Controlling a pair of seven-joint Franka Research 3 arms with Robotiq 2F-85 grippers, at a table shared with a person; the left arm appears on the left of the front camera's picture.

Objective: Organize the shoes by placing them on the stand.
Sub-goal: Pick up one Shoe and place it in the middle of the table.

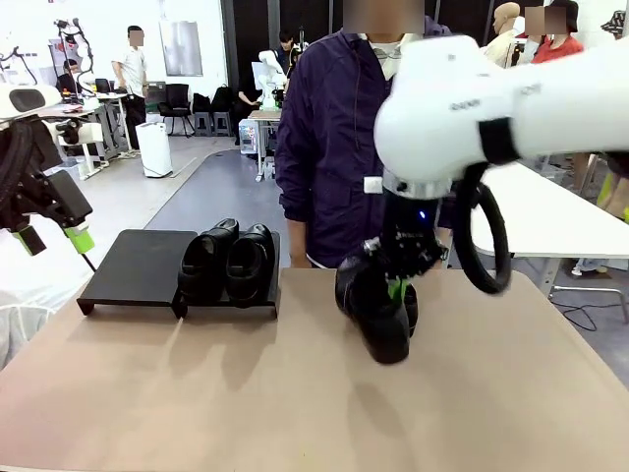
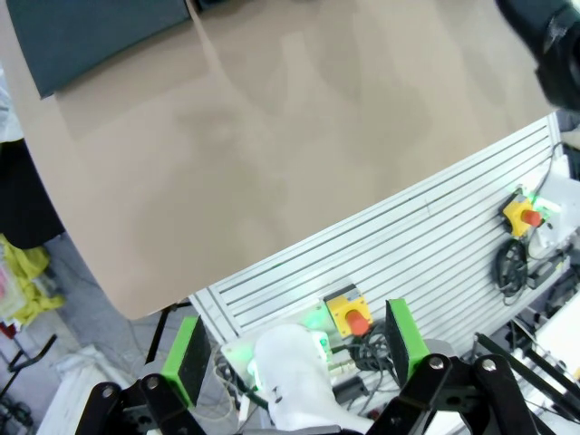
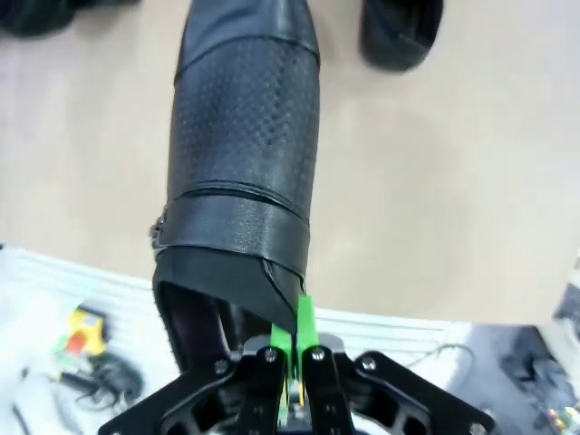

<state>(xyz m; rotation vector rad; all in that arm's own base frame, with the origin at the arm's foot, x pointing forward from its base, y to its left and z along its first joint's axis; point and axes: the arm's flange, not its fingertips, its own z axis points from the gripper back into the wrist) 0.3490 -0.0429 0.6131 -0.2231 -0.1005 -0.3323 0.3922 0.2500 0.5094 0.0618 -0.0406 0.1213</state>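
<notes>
The shoe (image 1: 385, 324) nearest you, well apart from the stand (image 1: 138, 265), is pinched only by its collar edge in your clenched right gripper (image 1: 397, 288), so it could swing or slip free; your left gripper (image 1: 54, 238) stands released.

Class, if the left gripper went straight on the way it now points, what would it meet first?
The left gripper would likely meet the bare table near its edge, short of the stand; depth is unclear.
</notes>
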